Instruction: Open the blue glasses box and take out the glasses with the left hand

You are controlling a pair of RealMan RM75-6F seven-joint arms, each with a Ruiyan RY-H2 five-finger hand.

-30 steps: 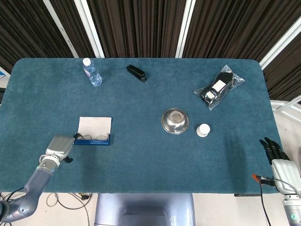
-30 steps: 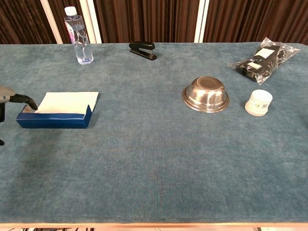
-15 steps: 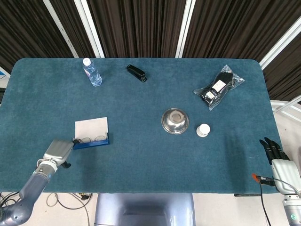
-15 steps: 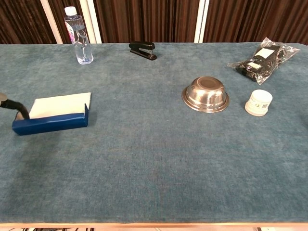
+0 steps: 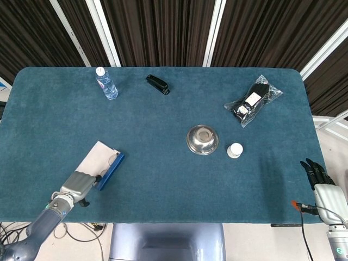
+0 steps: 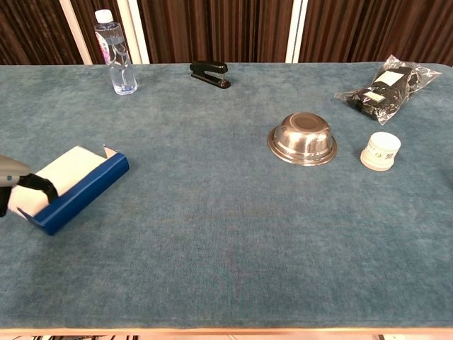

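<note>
The left hand grips the near end of the open blue glasses box (now askew), so tipping it up on its end comes next.

My teal-clothed table carries a water bottle and stapler at twelve o'clock. A steel bowl sits centre, the open blue glasses box at eight.

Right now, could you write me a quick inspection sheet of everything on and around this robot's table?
Surface: teal table, carpet-like cover.
Job's things: blue glasses box, open, lying askew near the front left edge; glasses visible inside.
Clutter: water bottle, stapler, steel bowl, white jar, plastic bag.
Hands: left robot hand touches the box's end; right robot hand off the table, holding nothing.
Cables: loose wires below the front edge.
Surroundings: dark curtains.
</note>
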